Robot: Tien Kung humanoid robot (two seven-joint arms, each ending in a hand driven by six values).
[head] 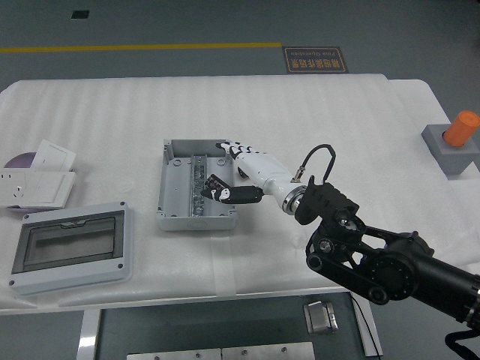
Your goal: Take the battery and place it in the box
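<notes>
The grey open box lies left of the table's middle, with a metal rail running down its floor. My right hand reaches in over the box's right half. Its fingers are spread toward the far wall and the thumb is held wide apart below them. A small dark cylinder, apparently the battery, sits inside the box just under the palm, beside the rail. Whether the thumb still touches it is unclear. The left arm is out of view.
A grey enclosure with a clear lid sits at the near left. White socket plates lie at the far left. A grey block holding an orange peg stands at the right edge.
</notes>
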